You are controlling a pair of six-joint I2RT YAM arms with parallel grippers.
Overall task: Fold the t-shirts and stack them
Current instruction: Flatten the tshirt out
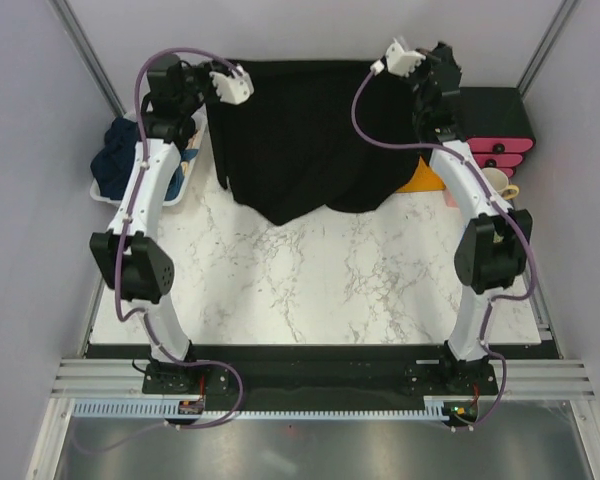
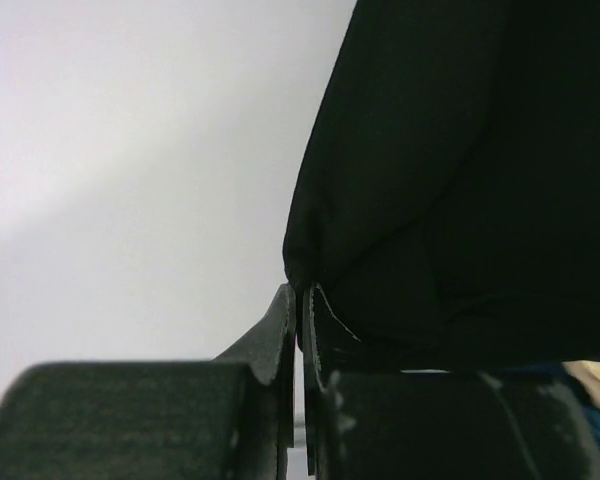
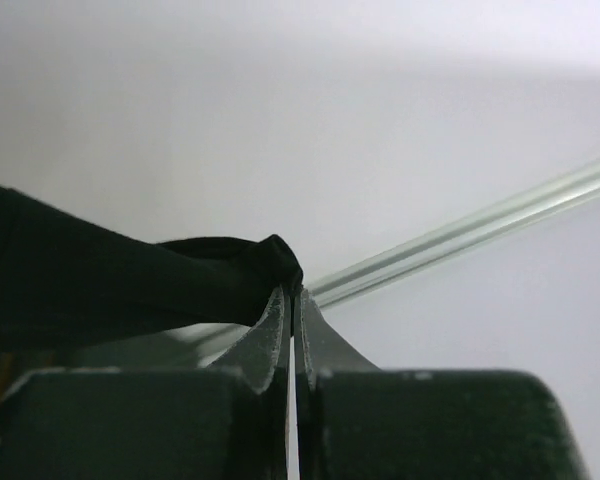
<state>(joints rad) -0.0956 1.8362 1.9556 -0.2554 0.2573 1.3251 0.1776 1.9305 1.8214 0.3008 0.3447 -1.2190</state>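
- A marble bench [image 1: 310, 290] lies below both raised hands.
- Navy t-shirts [image 1: 113, 160] sit heaped in a white bin [image 1: 100, 192], below and outward of the left hand [image 2: 300, 300].
- The black t-shirt [image 1: 300, 140] hangs spread between the two hands.
- The left hand is clamped on one top corner, and the right hand [image 3: 292, 295] is pinched tight on the other.

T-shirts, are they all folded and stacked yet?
Not yet. Nothing looks folded or stacked. The left end effector and right end effector are pinching the black t-shirt, holding it up. The navy t-shirts lie crumpled in the white bin, waiting.
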